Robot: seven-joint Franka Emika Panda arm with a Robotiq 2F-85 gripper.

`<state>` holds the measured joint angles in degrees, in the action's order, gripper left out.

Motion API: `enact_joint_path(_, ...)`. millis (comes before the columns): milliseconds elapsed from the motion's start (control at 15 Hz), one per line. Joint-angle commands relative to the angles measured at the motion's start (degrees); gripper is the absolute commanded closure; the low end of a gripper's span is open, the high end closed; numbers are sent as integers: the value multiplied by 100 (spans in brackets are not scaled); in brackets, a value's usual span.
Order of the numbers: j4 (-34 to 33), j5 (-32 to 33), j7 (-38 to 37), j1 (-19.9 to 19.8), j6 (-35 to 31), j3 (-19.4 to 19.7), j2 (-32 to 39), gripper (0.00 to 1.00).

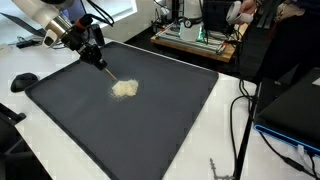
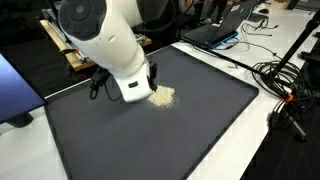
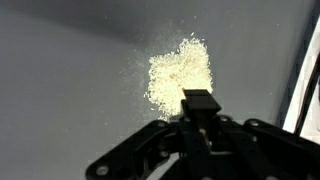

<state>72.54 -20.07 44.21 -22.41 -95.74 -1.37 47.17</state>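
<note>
On a dark mat (image 1: 150,130) spread over a white table (image 1: 225,125): a small heap of pale grains (image 1: 125,88), in the half of the mat nearer the robot, well clear of every edge. Just above it in an exterior view, a gripper (image 1: 97,58) pinched nearly shut on a slim tool (image 1: 110,72). Holds the tool by its upper end. Carries it on a slant, neither upright nor flat, long axis running from the fingers at upper left down to the heap at lower right of that view. Points the lower tip at the grains and meets their near edge.

From the wrist view, shows the closed fingertips as a dark block, the tool (image 3: 198,100) almost wholly hidden behind them, with the heap (image 3: 180,72) just beyond, stretched from lower left to upper right. In an exterior view, hides most of the gripper behind the white arm (image 2: 105,45), leaving the heap (image 2: 162,96) in sight beside it. Off the mat's edge, on the table: loose cables (image 2: 280,75).
</note>
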Motion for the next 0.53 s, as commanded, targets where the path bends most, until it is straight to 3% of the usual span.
enact_joint_path(0,-1072,-272,78,-335,730,-190,701,97)
enact_joint_path(267,-1651,-303,3,-443,1121,-269,1051,97)
enact_joint_path(467,-1437,-87,-45,-212,888,-186,794,97)
